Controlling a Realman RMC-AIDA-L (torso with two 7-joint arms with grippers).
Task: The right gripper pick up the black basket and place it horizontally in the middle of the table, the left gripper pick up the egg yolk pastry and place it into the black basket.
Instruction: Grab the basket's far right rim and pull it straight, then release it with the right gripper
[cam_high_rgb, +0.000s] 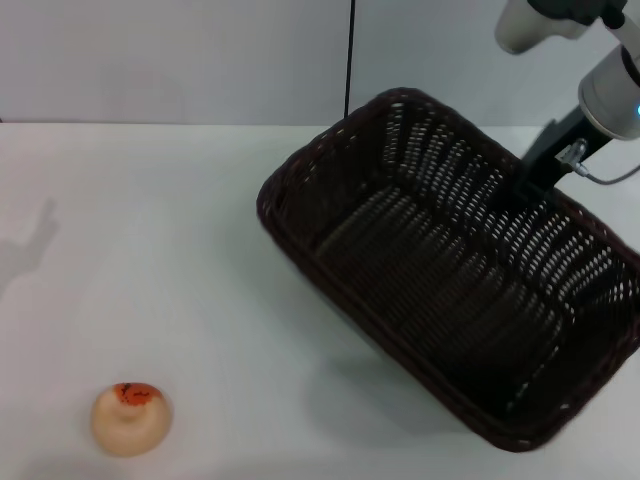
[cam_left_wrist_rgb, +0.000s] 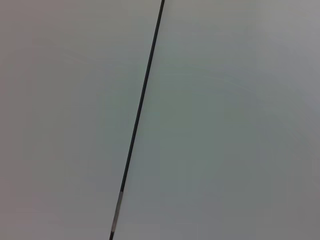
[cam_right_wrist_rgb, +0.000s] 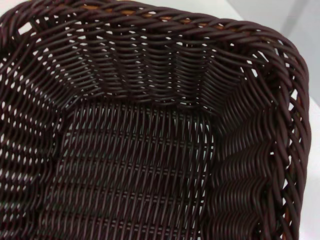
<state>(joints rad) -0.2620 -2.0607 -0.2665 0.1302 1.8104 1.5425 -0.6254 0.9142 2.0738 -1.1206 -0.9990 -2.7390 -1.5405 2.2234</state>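
Observation:
The black basket (cam_high_rgb: 330, 150) fills the right half of the head view, turned diagonally and tilted, with a shadow on the table under its near side. My right gripper (cam_high_rgb: 532, 185) reaches down from the upper right and is shut on the basket's far right rim. The right wrist view looks straight into the empty woven inside of the basket (cam_right_wrist_rgb: 150, 165). The egg yolk pastry (cam_high_rgb: 130, 418) sits alone on the table at the near left, far from the basket. My left gripper is out of view; only a faint shadow falls on the table's left edge.
The white table (cam_high_rgb: 150, 250) stretches open between pastry and basket. A pale wall with a thin black vertical seam (cam_high_rgb: 350, 60) stands behind it. The left wrist view shows only that wall and the seam (cam_left_wrist_rgb: 140, 110).

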